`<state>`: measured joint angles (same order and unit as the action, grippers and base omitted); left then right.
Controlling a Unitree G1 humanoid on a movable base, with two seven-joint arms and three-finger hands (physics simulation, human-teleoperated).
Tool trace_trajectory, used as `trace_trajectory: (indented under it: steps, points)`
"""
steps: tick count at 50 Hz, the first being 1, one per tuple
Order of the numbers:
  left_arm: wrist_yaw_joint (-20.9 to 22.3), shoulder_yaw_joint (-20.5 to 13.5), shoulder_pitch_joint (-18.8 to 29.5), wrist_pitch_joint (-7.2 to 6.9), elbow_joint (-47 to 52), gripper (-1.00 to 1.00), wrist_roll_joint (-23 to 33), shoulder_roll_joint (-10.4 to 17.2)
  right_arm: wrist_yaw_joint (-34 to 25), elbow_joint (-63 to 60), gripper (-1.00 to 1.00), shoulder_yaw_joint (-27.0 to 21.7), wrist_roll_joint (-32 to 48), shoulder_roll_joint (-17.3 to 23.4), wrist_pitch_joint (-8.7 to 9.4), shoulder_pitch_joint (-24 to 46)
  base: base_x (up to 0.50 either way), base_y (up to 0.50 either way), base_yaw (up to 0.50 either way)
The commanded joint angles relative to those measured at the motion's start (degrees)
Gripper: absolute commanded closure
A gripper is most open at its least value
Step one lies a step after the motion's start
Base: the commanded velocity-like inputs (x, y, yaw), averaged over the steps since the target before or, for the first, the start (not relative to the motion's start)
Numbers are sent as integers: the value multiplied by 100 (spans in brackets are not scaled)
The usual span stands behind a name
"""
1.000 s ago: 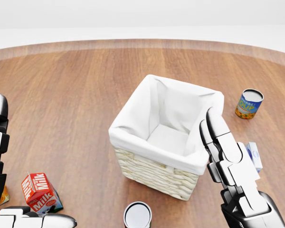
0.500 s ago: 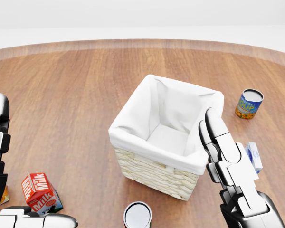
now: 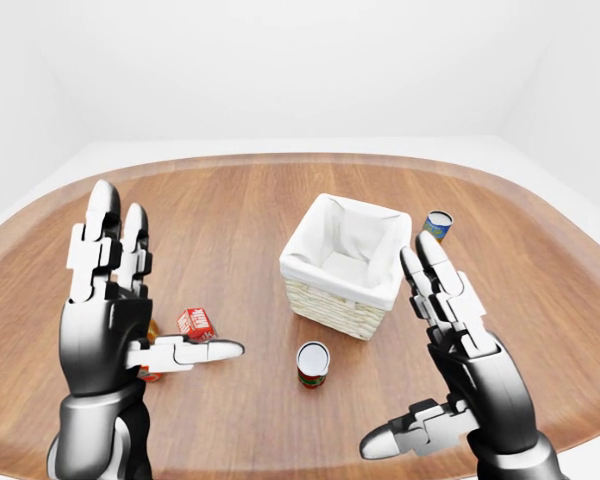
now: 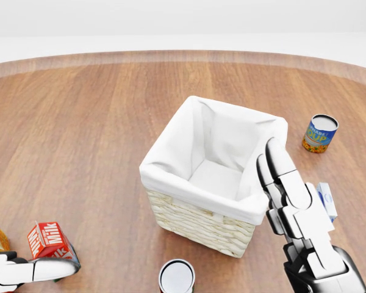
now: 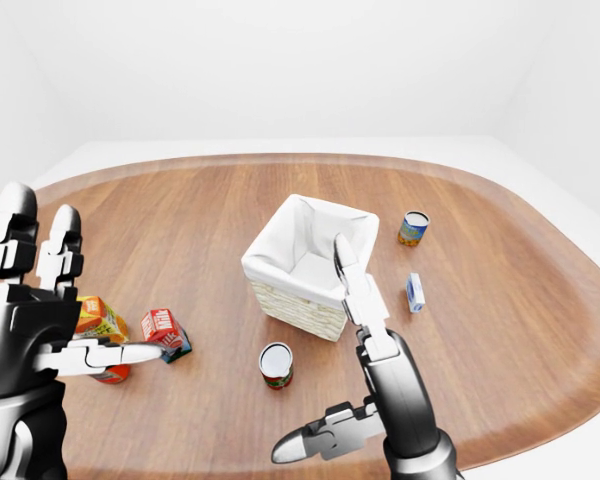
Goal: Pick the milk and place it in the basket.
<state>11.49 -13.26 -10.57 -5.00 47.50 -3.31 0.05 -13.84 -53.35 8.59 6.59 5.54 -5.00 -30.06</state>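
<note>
A wicker basket [image 4: 198, 223] lined with white cloth is set near the middle of a round wooden table [image 3: 230, 210]; nothing is seen lying inside it. The milk [image 5: 164, 331] — a small red carton — is found on the table well to the left of the basket in the right-eye view, upright or nearly so; just beside it on its left an orange carton [image 5: 98, 318] is seen.

The left hand [image 3: 115, 310] is raised at the left of the left-eye view with its fingers [image 3: 102, 235] spread upward and its thumb stretched out to the right; the thumb tip is shown in front of the milk, but nothing is grasped, and whether the carton is touched cannot be told. The right hand [image 5: 365, 375] is likewise held released, fingers pointing up and thumb extended to the left — it is seen over the basket's near right corner in the head view, holding nothing.

A can [image 4: 177, 278] with a pale top is placed below the basket in the head view; a blue-and-yellow soup can [image 4: 320, 133] is placed to the basket's right, nearer the top; a small blue-and-white box [image 5: 414, 292] is seen on the table to the right of the right hand.
</note>
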Motion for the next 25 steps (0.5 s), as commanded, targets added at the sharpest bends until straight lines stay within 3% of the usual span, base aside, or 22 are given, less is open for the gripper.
trace_trajectory:
  steps: [1, 14, 25]
  points:
    - [125, -556, 222, 0, -83, -100, -93, 98, 7, 6, -100, 20, 11, 8, 0, -13, 0, 0, 0]
    - [249, -616, 52, 0, -258, -100, -83, -3, 18, 66, -100, -13, 0, -1, 0, 10, 0, 0, 0]
    - [123, -348, 139, 652, -1446, -100, 269, 62, -3, 107, -100, -47, -15, -29, 0, 26, 0, 0, 0]
